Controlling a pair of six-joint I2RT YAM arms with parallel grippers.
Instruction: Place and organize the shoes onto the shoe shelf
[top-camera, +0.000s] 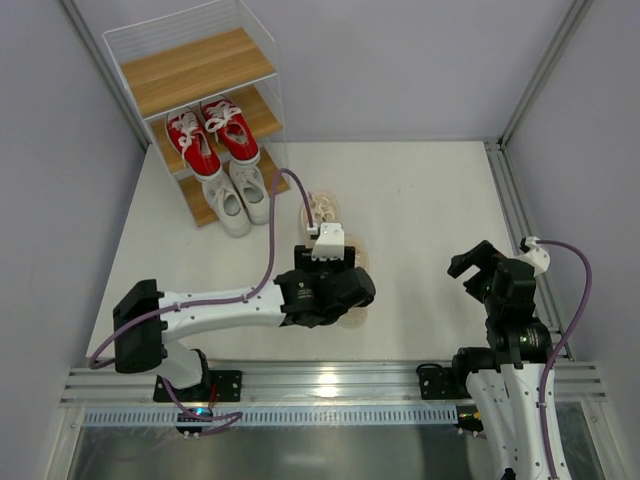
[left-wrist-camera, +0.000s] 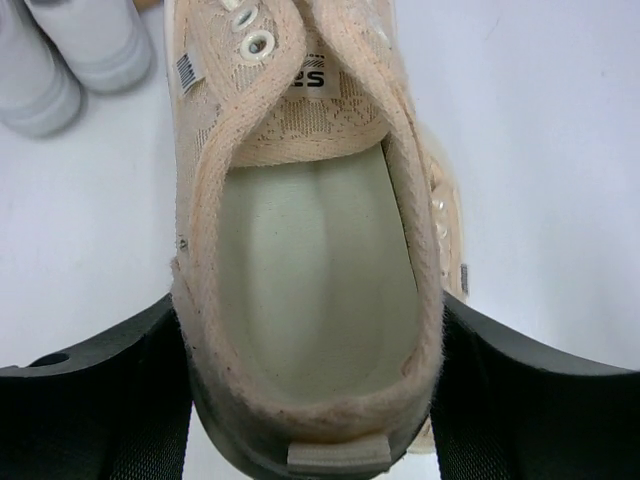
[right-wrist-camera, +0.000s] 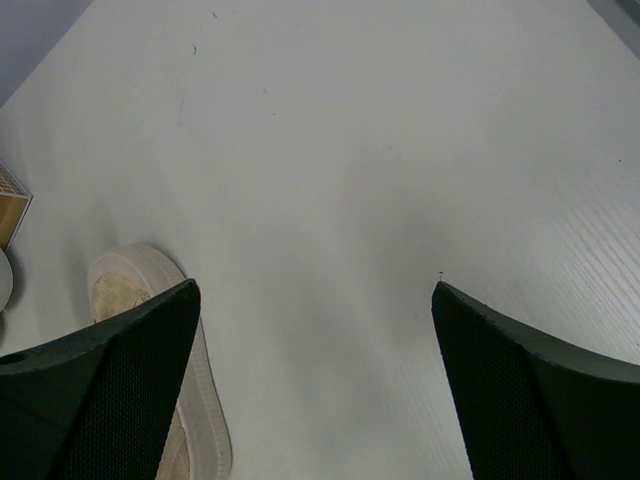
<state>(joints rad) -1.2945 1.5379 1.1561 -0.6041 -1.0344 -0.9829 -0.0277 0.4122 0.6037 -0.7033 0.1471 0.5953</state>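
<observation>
table white; walls pale grey; near-edge rail metal, possibly aluminium

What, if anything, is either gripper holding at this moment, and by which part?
The left gripper clamps a cream-beige shoe across its heel; the right gripper is open, holding nothing.

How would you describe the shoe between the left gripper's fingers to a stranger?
Find the shoe shelf in the far left corner, white sneakers on its lowest board. Above the table just right of them hangs a cream-beige sneaker, its heel inside the left gripper. Unlike those and the red sneakers, it's beige and off the shelf.
</observation>
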